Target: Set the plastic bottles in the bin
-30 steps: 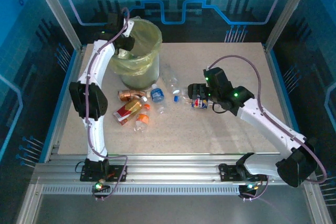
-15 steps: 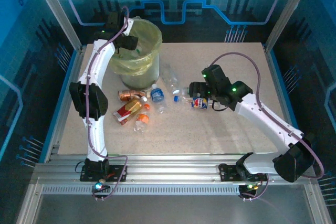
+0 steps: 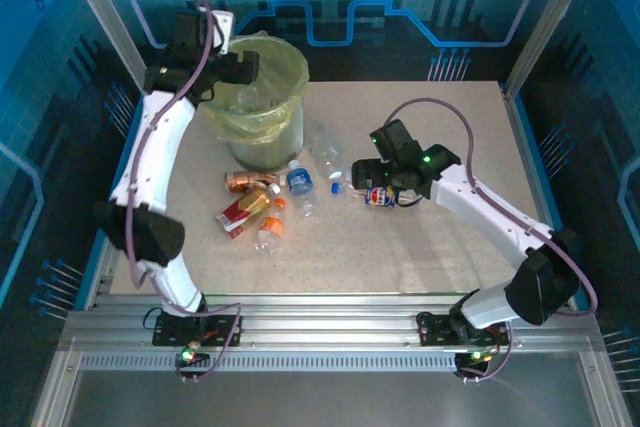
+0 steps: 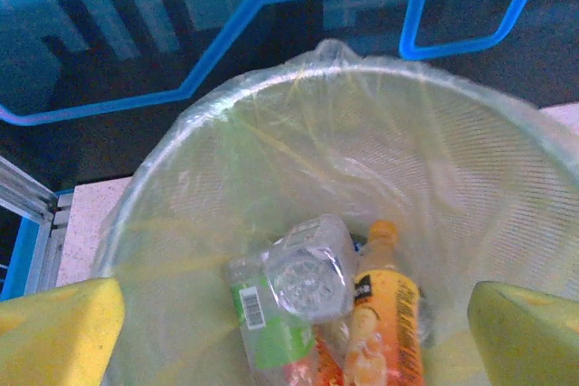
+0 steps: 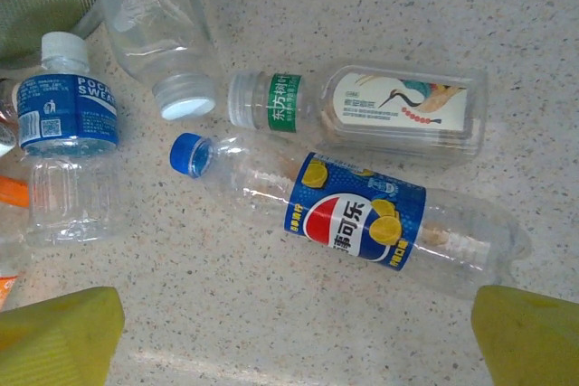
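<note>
At least three bottles lie at the bottom of the bin [image 4: 407, 151], seen from the left wrist, among them a crushed clear green-labelled bottle [image 4: 271, 327] and, touching it on the right, an orange juice bottle [image 4: 384, 314]. The left gripper [image 4: 289, 341] hangs over the bin's mouth with its yellow fingers [image 4: 54, 332] spread wide and nothing between them. From above, this gripper sits at the bin's left rim, at the far left of the table [image 3: 400, 257]. The right gripper [image 5: 289, 336] hovers low over the table, jaws apart and empty, just above a blue-capped Pepsi bottle [image 5: 362, 219] lying on its side. Just beyond that lies a flat-sided crane-label bottle [image 5: 362, 110] with a green neck band, and beside it an unlabelled clear bottle [image 5: 163, 24] with a white cap. A Pocari Sweat bottle [image 5: 68, 146] lies further left. Nearer the bin's foot, the top view shows a cluster of orange and red bottles [image 3: 248, 209] touching one another.
</note>
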You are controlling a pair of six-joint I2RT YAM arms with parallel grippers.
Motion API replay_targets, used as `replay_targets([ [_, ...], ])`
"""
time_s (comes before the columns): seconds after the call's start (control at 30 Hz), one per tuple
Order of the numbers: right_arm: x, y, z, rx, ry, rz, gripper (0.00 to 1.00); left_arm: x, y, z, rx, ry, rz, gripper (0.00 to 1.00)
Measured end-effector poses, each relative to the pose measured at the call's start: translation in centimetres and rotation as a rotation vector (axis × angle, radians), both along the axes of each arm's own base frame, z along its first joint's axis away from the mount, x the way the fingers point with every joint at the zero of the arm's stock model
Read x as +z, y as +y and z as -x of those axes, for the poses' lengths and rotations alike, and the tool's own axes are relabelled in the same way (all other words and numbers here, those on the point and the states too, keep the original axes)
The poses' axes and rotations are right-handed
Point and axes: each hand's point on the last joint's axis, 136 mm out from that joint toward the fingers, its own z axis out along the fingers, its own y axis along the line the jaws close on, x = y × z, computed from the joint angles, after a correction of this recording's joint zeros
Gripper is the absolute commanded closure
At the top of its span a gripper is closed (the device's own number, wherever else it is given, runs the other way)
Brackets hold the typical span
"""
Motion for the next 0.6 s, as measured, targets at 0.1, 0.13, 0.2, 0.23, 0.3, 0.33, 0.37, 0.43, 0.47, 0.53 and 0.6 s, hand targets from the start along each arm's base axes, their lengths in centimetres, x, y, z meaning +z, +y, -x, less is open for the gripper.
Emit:
replay_targets([
  [0.1, -0.3, 1.5, -0.2, 0.027, 0.007, 0.004, 0.00, 1.5, 0.1, 3.1, 0.013, -0.075, 0.073, 0.01],
  [0.13, -0.4, 2.0, -0.2, 0.038, 0.009, 0.004, 0.00, 1.7, 0.1, 4.0, 0.016, -0.096, 0.099, 0.01],
  [0.2, -0.6, 3.3, -0.3, 0.057, 0.013, 0.002, 0.00, 1.5, 0.0, 5.7, 0.023, -0.131, 0.156, 0.01],
  [0.23, -0.7, 3.9, -0.3, 0.068, 0.017, 0.000, 0.00, 1.1, 0.0, 6.5, 0.029, -0.144, 0.190, 0.01],
  [0.3, -1.2, 5.2, -0.3, 0.086, 0.027, -0.002, 0.00, 0.0, -0.1, 7.7, 0.042, -0.160, 0.249, 0.01],
  [0.33, -1.5, 5.8, -0.3, 0.094, 0.035, 0.000, 0.00, -0.8, -0.1, 8.4, 0.051, -0.165, 0.280, 0.01],
  [0.37, -1.8, 6.4, -0.3, 0.104, 0.042, 0.003, 0.00, -1.4, 0.0, 8.9, 0.060, -0.169, 0.305, 0.01],
  [0.43, -2.5, 7.7, -0.3, 0.125, 0.058, 0.008, 0.00, -2.7, 0.1, 10.0, 0.080, -0.175, 0.352, 0.01],
  [0.47, -2.9, 8.4, -0.2, 0.138, 0.065, 0.012, 0.00, -3.3, 0.2, 10.6, 0.088, -0.179, 0.373, 0.01],
  [0.53, -3.6, 9.8, 0.0, 0.164, 0.081, 0.018, 0.00, -4.1, 0.4, 11.6, 0.105, -0.192, 0.408, 0.01],
  [0.6, -4.2, 11.0, 0.1, 0.187, 0.097, 0.019, 0.00, -4.5, 0.7, 12.5, 0.121, -0.212, 0.434, 0.01],
])
